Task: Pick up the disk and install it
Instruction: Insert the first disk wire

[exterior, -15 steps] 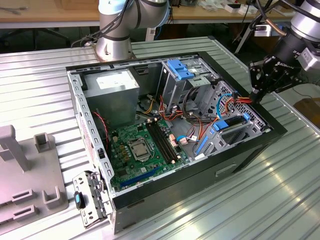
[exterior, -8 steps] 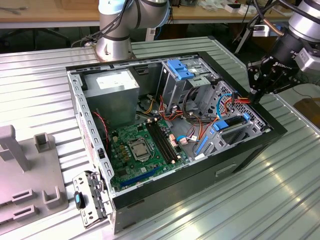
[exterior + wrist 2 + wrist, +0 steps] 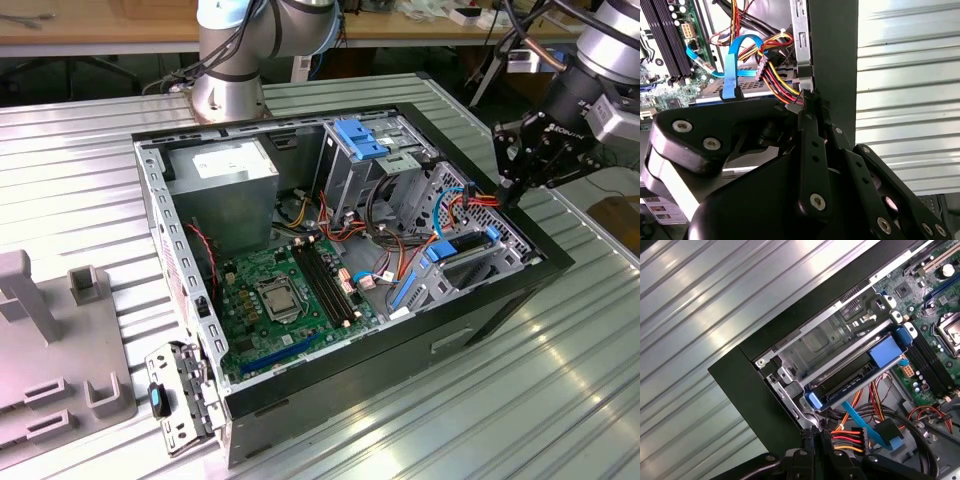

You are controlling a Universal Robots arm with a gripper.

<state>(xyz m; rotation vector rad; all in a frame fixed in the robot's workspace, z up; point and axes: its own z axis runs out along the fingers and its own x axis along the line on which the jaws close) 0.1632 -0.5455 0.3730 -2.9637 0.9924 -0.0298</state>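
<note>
While the disk (image 3: 842, 384) sits slotted in the drive cage (image 3: 820, 340), a power plug (image 3: 826, 436) is pinched.
The gripper (image 3: 809, 102) is closed narrowly on that plug, just beside the disk, at the case wall (image 3: 755, 390).

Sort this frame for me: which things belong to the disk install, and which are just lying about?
Job in hand:
disk, blue-framed, inside the drive cage
pincer, at the coloured power wires

Lying about:
grey fixture blocks on the table
motherboard
power supply
fixed blue bracket
</note>
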